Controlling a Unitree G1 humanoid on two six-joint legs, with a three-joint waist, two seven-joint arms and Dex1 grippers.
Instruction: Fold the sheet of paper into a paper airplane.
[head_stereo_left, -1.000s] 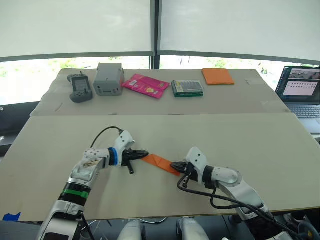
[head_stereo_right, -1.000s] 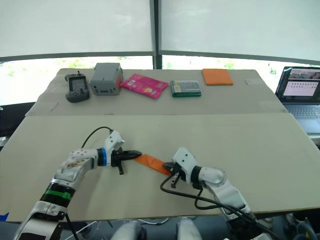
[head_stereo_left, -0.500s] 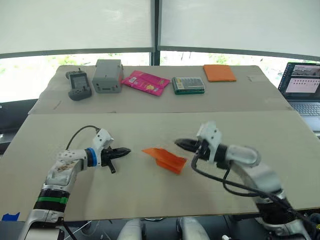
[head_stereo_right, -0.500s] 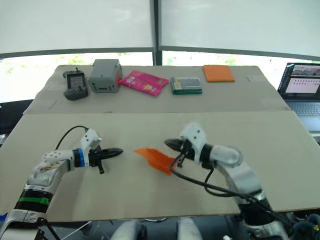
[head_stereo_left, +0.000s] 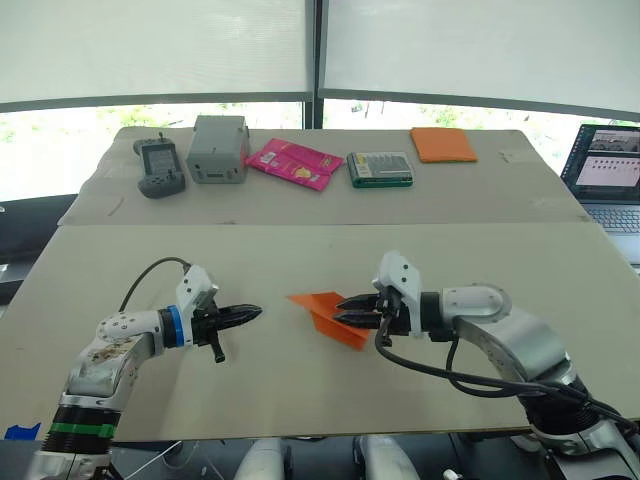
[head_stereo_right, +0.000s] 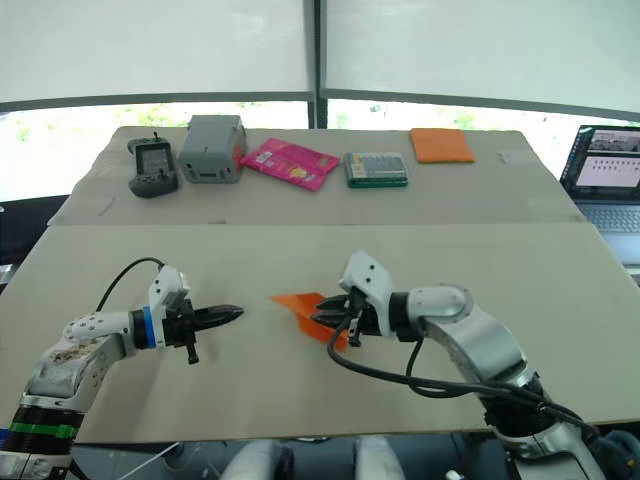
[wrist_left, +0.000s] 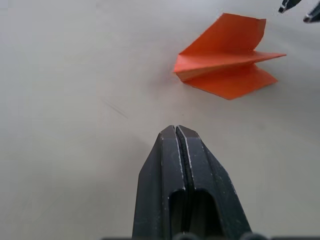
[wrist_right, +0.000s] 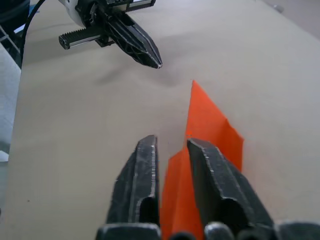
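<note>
The sheet of paper (head_stereo_left: 318, 305) lies on the near table as a bright orange pointed wedge with creased flaps, a paper airplane (wrist_left: 225, 55). My right gripper (head_stereo_left: 342, 310) is at its right end, low over the table. It is open, its fingers a narrow gap apart with the paper's raised fold (wrist_right: 210, 122) in line with that gap. My left gripper (head_stereo_left: 250, 314) is shut and empty, pointing at the wedge's tip from a short way to the left. In the left wrist view its shut fingertips (wrist_left: 176, 129) stop short of the paper.
On the far table stand a grey handheld controller (head_stereo_left: 159, 166), a grey box (head_stereo_left: 219, 149), a pink packet (head_stereo_left: 294, 164), a green case (head_stereo_left: 379, 168) and a small orange pad (head_stereo_left: 443, 144). A laptop (head_stereo_left: 608, 170) is open at the far right.
A second ago both grippers were at the paper's ends, then both drew away. Now the right gripper is back at the right end, open. The left stays off to the left, shut.
</note>
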